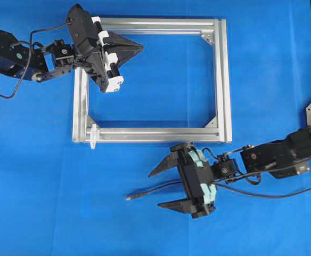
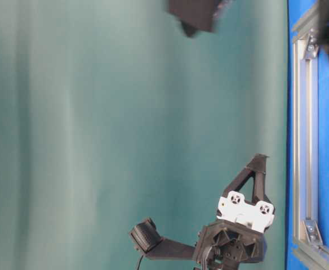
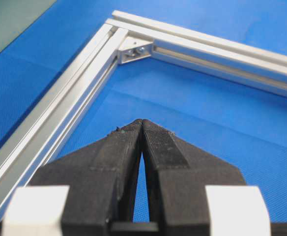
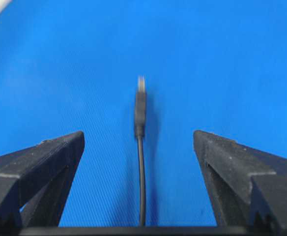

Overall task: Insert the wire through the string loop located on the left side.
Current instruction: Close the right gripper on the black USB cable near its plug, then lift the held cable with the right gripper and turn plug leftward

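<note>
No readable lettering shows on arms or frame. At lower centre of the overhead view, the right claw [image 1: 160, 188] stands spread wide over the blue desk [image 1: 49, 202], gripping nothing; the wire [image 1: 150, 191] lies flat between its fingers, plug tip pointing left. At upper left, the left claw [image 1: 140, 48] is pinched closed and empty above the aluminium frame [image 1: 227, 80]. The string loop [image 1: 93, 134] sits at the frame's lower-left corner.

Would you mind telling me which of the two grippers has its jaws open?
The right gripper, below the frame: its jaws straddle the wire; the left gripper is shut.
</note>
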`<state>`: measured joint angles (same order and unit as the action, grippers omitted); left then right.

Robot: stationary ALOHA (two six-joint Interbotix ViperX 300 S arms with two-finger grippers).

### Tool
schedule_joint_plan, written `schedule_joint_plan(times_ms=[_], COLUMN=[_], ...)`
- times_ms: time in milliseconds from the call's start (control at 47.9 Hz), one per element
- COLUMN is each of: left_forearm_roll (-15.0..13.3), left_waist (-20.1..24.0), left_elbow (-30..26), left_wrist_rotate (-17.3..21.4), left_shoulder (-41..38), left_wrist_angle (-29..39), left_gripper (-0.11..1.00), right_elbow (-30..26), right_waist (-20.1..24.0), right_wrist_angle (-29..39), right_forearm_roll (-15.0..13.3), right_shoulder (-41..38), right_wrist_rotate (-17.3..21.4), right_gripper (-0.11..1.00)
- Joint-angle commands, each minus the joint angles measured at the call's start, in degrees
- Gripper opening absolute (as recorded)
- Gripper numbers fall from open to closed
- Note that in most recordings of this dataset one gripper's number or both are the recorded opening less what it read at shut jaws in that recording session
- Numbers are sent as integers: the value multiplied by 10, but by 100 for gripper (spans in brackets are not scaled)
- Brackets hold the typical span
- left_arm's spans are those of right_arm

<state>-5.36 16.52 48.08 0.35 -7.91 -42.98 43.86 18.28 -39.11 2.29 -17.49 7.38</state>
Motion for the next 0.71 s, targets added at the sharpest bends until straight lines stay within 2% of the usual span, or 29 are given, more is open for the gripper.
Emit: schedule_joint_plan(times_ms=[0,334,522,606,690], left_forearm_roll=[2,2,2,2,2], left_waist=[3,3,3,3,3], left_elbow=[-4,-4,-4,-4,-4], left_wrist_rotate=[0,0,0,0,0], left_shoulder=[17,18,17,18,18], left_wrist_angle=[0,9,9,9,9], left_gripper=[0,0,0,0,0], right_elbow=[-12,-23,-25,-25,-25], right_waist=[1,1,1,0,1], right_wrist_angle=[-12,-31,-31,-31,-31], right_forearm_roll=[11,24,23,24,24], right_shoulder=[-4,-37,-40,-41,-41], right_wrist_rotate=[0,0,0,0,0], right_gripper=[83,83,77,68,46])
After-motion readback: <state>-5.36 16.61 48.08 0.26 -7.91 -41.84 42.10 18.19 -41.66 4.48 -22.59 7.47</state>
